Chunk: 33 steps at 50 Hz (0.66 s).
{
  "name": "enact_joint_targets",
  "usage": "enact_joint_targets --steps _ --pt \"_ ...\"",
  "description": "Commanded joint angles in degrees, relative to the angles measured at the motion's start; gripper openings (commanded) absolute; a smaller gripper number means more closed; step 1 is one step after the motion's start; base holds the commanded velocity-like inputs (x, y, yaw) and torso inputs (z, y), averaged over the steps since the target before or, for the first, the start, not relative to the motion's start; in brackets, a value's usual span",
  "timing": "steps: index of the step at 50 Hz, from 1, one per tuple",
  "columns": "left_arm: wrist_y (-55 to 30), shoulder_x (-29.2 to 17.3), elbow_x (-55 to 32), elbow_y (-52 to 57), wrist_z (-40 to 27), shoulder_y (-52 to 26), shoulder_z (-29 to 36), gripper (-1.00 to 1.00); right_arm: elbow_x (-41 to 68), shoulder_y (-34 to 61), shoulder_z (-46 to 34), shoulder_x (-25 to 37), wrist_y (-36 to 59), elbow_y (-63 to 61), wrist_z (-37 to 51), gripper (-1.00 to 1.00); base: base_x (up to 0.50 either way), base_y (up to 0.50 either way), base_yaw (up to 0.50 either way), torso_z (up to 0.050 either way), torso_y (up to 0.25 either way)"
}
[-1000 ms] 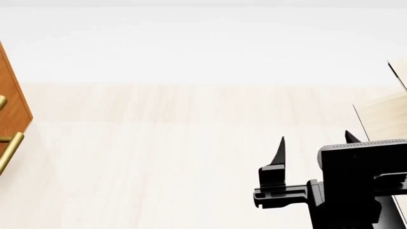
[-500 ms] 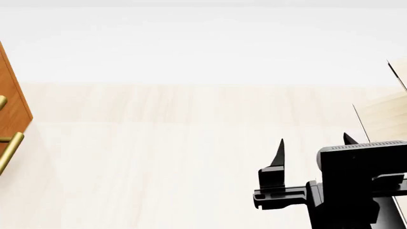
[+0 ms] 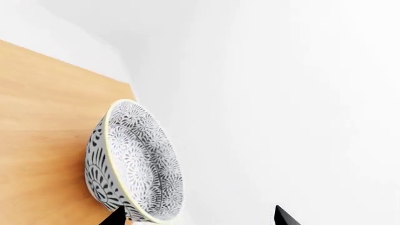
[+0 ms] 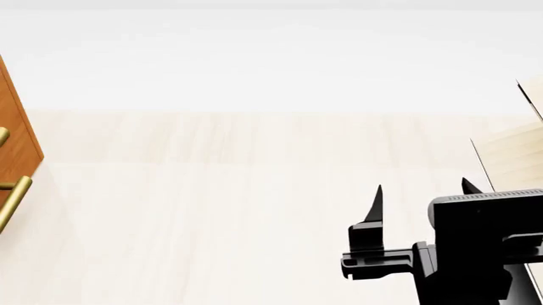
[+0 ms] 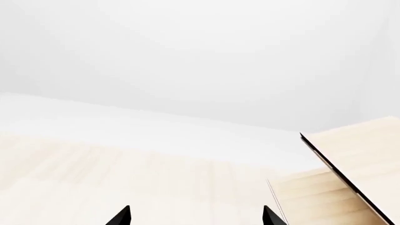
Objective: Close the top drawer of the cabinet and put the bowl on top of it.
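The bowl (image 3: 134,164) rests on the cabinet (image 3: 44,122) top, so the left gripper (image 3: 198,218) stands released beside it, right gripper (image 4: 421,197) spread and empty.

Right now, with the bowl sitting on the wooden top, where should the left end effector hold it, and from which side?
Grip the bowl by its thin cream rim, one finger inside and one outside, coming toward its open mouth. The mouth faces the left end effector, whose fingertips already sit wide apart near the rim; the rounded patterned wall would probably slip.
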Motion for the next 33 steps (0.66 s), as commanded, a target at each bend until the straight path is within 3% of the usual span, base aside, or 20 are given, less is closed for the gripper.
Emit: enact_joint_targets --steps 1,14,33 --pt "-5.6 0.9 -5.7 7.8 -4.7 -1.9 -1.9 1.00 0.0 -0.2 0.1 0.0 -0.3 0.1 0.0 1.00 0.00 0.00 0.00 0.000 0.000" --pt "-14.7 2.3 -18.4 16.1 -14.1 -5.0 -5.3 1.00 0.0 -0.3 0.0 0.0 -0.3 0.0 0.2 1.00 0.00 0.00 0.00 0.000 0.000" --pt "-17.0 1.7 -37.8 20.3 -26.1 -1.9 1.8 1.00 0.6 -0.7 0.3 0.5 0.3 -1.3 1.1 1.00 0.00 0.00 0.00 0.000 0.000"
